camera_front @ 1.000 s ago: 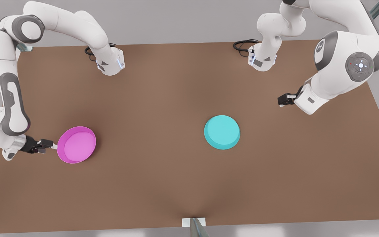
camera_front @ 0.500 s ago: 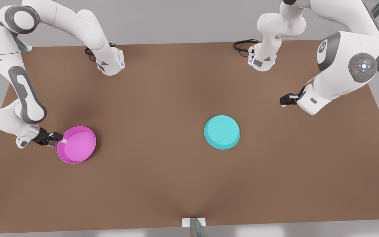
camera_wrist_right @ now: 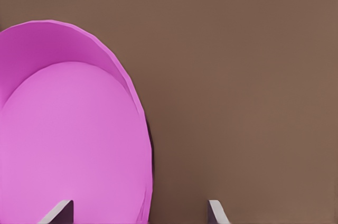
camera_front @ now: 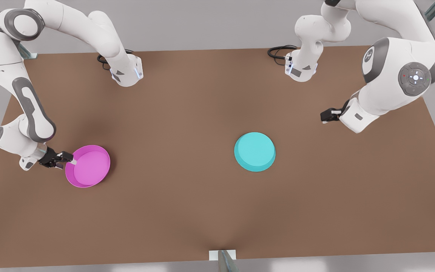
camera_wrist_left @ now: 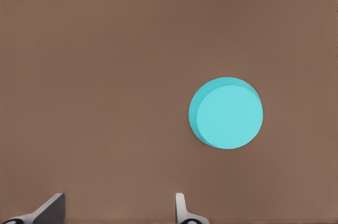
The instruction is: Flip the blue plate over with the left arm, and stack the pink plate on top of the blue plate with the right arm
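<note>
I've got the right end effector (camera_front: pixel 71 160) at the pink plate (camera_front: pixel 88 166) on the front view's left, fingers spread with one on each side of the rim, not clamped. The blue plate (camera_front: pixel 255 152) lies bottom-up mid-surface (camera_front: pixel 187 211). My left end effector (camera_front: pixel 325 115) waits off to the front view's right, fingers spread, holding nothing

Over the last second the right tool (camera_front: pixel 67 159) has advanced from a position just clear of the pink plate (camera_front: pixel 88 166) to that plate's nine o'clock rim, its fingers spread either side of the rim, while the left tool (camera_front: pixel 325 115) shifted only marginally.
</note>
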Controlling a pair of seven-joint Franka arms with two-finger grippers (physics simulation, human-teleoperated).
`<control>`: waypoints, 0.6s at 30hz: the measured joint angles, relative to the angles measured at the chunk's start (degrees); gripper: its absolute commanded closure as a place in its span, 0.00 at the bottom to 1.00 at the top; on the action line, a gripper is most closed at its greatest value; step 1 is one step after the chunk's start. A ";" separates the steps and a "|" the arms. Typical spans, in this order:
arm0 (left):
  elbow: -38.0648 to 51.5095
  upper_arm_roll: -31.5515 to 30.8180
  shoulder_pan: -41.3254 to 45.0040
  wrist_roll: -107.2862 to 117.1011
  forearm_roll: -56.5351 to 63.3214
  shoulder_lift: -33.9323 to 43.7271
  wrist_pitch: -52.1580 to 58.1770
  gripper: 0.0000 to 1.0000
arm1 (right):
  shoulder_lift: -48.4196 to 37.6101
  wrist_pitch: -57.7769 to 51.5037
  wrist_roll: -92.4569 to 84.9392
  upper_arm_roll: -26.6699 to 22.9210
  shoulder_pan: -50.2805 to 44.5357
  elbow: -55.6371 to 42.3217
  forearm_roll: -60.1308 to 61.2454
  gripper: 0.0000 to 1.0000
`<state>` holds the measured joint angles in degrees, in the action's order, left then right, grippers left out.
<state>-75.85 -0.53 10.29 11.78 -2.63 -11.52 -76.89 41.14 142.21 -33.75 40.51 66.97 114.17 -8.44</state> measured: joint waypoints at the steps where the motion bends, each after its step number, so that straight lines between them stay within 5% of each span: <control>1: 0.00 0.07 -0.12 0.00 0.00 0.00 0.07 0.00 | 0.00 0.00 0.08 -0.01 0.00 0.07 0.00 0.21; 14: 0.03 0.03 -0.15 0.00 0.09 0.00 -0.03 0.00 | 0.53 1.23 0.18 0.00 -0.26 0.09 0.61 0.51; 18: 0.09 0.04 -0.14 0.01 0.13 0.00 -0.05 0.00 | 0.53 1.23 0.18 0.00 -0.21 0.09 0.61 0.70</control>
<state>-75.76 -0.49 10.15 11.78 -2.50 -11.52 -76.94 41.66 143.44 -33.57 40.52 66.76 114.26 -7.83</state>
